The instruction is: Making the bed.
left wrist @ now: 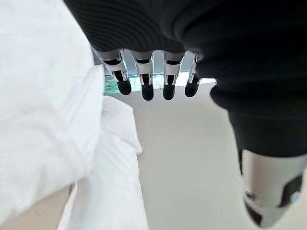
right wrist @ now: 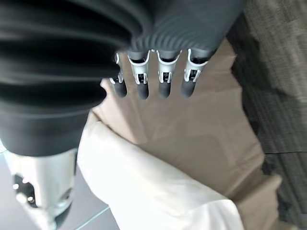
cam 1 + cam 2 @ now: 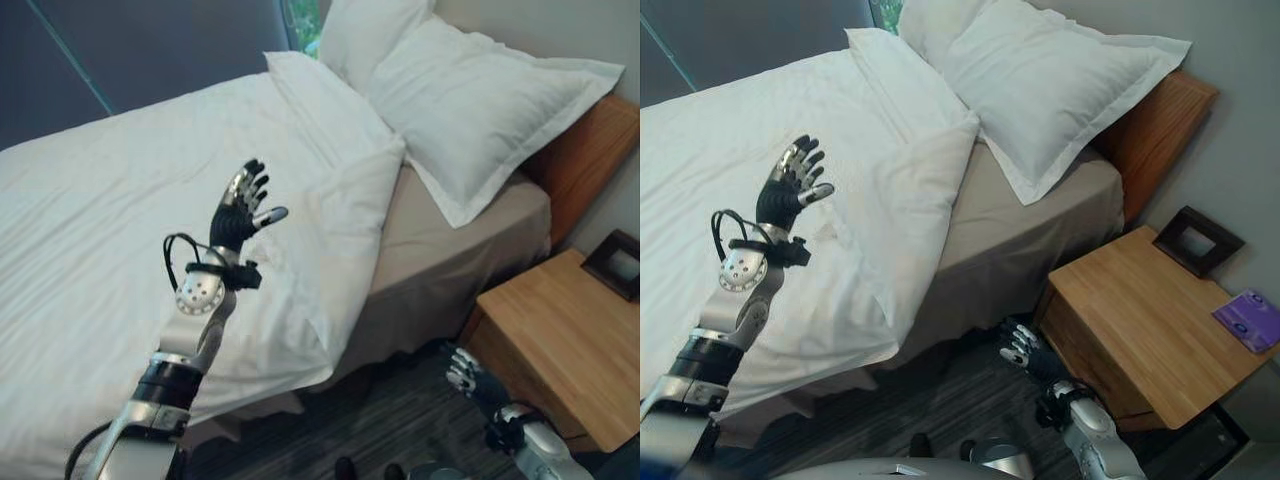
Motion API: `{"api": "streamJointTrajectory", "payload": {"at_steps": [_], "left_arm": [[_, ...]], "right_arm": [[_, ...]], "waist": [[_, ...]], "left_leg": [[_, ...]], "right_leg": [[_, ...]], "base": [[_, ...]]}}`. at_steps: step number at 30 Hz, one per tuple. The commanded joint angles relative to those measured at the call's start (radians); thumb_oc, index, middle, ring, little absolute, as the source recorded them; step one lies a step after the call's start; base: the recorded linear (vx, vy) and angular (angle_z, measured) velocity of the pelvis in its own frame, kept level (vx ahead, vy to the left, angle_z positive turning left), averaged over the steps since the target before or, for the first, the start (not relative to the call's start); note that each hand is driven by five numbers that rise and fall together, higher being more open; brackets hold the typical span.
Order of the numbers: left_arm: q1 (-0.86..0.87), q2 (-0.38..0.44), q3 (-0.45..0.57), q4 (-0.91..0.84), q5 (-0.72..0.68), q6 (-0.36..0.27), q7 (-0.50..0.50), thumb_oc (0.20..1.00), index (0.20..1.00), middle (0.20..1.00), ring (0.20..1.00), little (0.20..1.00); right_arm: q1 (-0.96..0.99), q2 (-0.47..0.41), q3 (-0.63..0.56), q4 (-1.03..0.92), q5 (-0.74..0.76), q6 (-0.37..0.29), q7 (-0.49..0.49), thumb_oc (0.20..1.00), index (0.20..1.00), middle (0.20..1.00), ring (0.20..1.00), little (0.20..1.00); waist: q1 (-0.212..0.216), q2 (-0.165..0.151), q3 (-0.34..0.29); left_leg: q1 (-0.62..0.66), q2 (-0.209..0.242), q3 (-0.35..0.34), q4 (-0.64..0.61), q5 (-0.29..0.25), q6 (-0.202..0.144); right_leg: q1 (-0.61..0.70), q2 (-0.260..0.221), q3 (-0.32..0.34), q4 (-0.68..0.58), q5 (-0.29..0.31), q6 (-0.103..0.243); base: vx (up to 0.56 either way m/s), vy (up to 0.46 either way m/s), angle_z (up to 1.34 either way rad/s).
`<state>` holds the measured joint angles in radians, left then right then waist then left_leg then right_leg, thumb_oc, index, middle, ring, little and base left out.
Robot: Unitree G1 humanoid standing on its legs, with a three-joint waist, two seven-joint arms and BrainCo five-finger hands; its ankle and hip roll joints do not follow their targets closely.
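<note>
- The right hand [image 3: 1025, 352] hangs low over the dark floor [image 3: 940, 410], between the side of the bed and the bedside table [image 3: 1140, 320]; its fingers [image 2: 164, 79] are straight and spread, holding nothing
- The left hand [image 3: 238, 212] is raised above the white duvet [image 3: 110, 220], fingers [image 1: 145, 79] stretched out and relaxed, thumb [image 1: 268, 191] apart, released with nothing in it; I cannot tell whether it touches the cover
- The duvet covers most of the bed, and its upper corner [image 3: 365, 190] is folded back near the pillows, so its edge hangs over the near side of the mattress
- Beside that folded corner a beige sheet [image 3: 440, 260] lies bare at the head of the bed and drapes down the side toward the floor
- Two white pillows sit at the head: a big one [image 3: 485, 100] tilted against the wooden headboard [image 3: 590, 150], its lower corner resting on the beige sheet, and a second one [image 3: 365, 35] behind it, partly hidden
- The bedside table is light wood and stands just beside the headboard; on it are a dark picture frame [image 3: 1196, 240] near the wall and a small purple item [image 3: 1250, 318] at the far edge, close beside the frame
</note>
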<state>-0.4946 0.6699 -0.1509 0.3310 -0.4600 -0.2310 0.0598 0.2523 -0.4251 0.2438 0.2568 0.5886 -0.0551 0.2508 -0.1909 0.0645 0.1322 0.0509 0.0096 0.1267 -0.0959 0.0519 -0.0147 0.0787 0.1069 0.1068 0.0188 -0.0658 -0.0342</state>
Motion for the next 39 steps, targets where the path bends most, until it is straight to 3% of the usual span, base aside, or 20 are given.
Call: {"api": "streamJointTrajectory", "payload": {"at_steps": [1,5,7,9,13,18,25,32,33,34,39], "left_arm": [[-0.147,0.098,0.006,0.160,0.085,-0.041,0.093,1.000,1.000,1.000,1.000,1.000],[-0.367,0.169,-0.091,0.540,0.159,0.012,0.129,1.000,1.000,1.000,1.000,1.000],[-0.372,0.170,-0.095,0.543,0.158,0.011,0.128,1.000,1.000,1.000,1.000,1.000],[-0.458,0.224,-0.147,0.718,0.247,0.037,0.117,1.000,1.000,1.000,1.000,1.000],[-0.570,0.292,-0.214,0.849,0.339,0.059,0.138,1.000,1.000,1.000,1.000,1.000],[-0.643,0.330,-0.250,0.897,0.339,0.065,0.123,1.000,1.000,1.000,1.000,1.000],[-0.759,0.359,-0.226,0.955,0.236,0.081,0.172,1.000,1.000,1.000,1.000,1.000],[-0.767,0.347,-0.246,1.003,0.258,0.107,0.164,1.000,1.000,1.000,1.000,1.000],[-0.758,0.336,-0.240,1.010,0.254,0.113,0.156,0.297,0.297,0.297,0.297,0.297],[-0.753,0.321,-0.235,1.015,0.249,0.118,0.146,0.200,0.200,0.200,0.200,0.200],[-0.699,0.230,-0.202,0.998,0.233,0.117,0.122,0.200,0.200,0.200,0.200,0.200]], "right_arm": [[0.037,-0.001,0.001,-0.042,-0.018,-0.041,0.038,1.000,1.000,1.000,1.000,1.000],[0.018,-0.017,0.041,-0.015,0.001,-0.039,0.043,1.000,1.000,1.000,1.000,1.000],[0.017,-0.015,0.041,-0.015,0.001,-0.039,0.043,1.000,1.000,1.000,1.000,1.000],[-0.001,-0.023,0.057,0.018,0.026,-0.040,0.040,1.000,1.000,1.000,1.000,1.000],[-0.006,-0.019,0.063,0.021,0.123,-0.045,0.047,1.000,1.000,1.000,1.000,1.000],[-0.020,-0.051,0.077,-0.003,0.106,-0.057,0.048,1.000,1.000,1.000,1.000,1.000],[-0.023,-0.058,0.065,0.017,0.122,-0.074,0.013,1.000,1.000,1.000,1.000,1.000],[-0.044,-0.069,0.065,-0.004,0.128,-0.092,-0.011,1.000,1.000,1.000,1.000,1.000],[-0.045,-0.069,0.065,-0.004,0.126,-0.093,-0.013,1.000,1.000,1.000,1.000,1.000],[-0.051,-0.070,0.067,-0.003,0.123,-0.092,-0.018,1.000,1.000,1.000,1.000,1.000],[-0.043,-0.069,0.068,-0.005,0.113,-0.090,-0.018,1.000,1.000,1.000,1.000,1.000]], "waist": [[-0.004,-0.032,-0.019],[-0.028,-0.041,0.003],[-0.025,-0.042,0.003],[-0.041,-0.053,0.023],[-0.071,-0.069,0.065],[-0.091,-0.078,0.101],[-0.121,-0.101,0.180],[-0.129,-0.103,0.227],[-0.129,-0.100,0.233],[-0.129,-0.099,0.241],[-0.124,-0.092,0.251]], "left_leg": [[0.005,-0.021,0.039,0.009,-0.001,-0.030],[-0.022,-0.007,0.069,0.009,0.000,-0.032],[-0.022,-0.007,0.070,0.009,0.000,-0.032],[-0.039,0.002,0.093,0.009,0.000,-0.032],[-0.115,0.020,0.141,0.009,0.019,-0.035],[-0.177,0.023,0.166,0.009,0.026,-0.038],[-0.285,0.020,0.205,0.009,0.035,-0.042],[-0.370,0.019,0.221,0.009,0.052,-0.048],[-0.383,0.017,0.221,0.009,0.054,-0.049],[-0.392,0.017,0.223,0.009,0.055,-0.049],[-0.391,0.013,0.237,0.009,0.048,-0.048]], "right_leg": [[0.005,-0.154,0.012,-0.086,0.078,0.160],[-0.040,-0.144,0.039,-0.073,0.087,0.169],[-0.041,-0.144,0.041,-0.073,0.087,0.170],[-0.072,-0.136,0.064,-0.068,0.097,0.176],[-0.176,-0.118,0.106,-0.058,0.129,0.182],[-0.253,-0.113,0.131,-0.062,0.156,0.187],[-0.378,-0.107,0.167,-0.074,0.202,0.199],[-0.461,-0.109,0.173,-0.086,0.235,0.204],[-0.473,-0.110,0.173,-0.089,0.239,0.205],[-0.481,-0.112,0.173,-0.091,0.240,0.206],[-0.492,-0.102,0.192,-0.092,0.240,0.212]], "base": [[0.00,0.028,-0.13],[-0.02,0.028,-0.19],[0.00,0.011,-0.21],[-0.05,0.017,-0.18],[-0.11,0.040,-0.34],[-0.07,0.050,-0.30],[-0.02,0.023,-0.17],[-0.03,0.012,-0.12],[0.00,0.000,0.00],[0.00,0.000,0.00],[0.01,0.013,-0.07]]}}
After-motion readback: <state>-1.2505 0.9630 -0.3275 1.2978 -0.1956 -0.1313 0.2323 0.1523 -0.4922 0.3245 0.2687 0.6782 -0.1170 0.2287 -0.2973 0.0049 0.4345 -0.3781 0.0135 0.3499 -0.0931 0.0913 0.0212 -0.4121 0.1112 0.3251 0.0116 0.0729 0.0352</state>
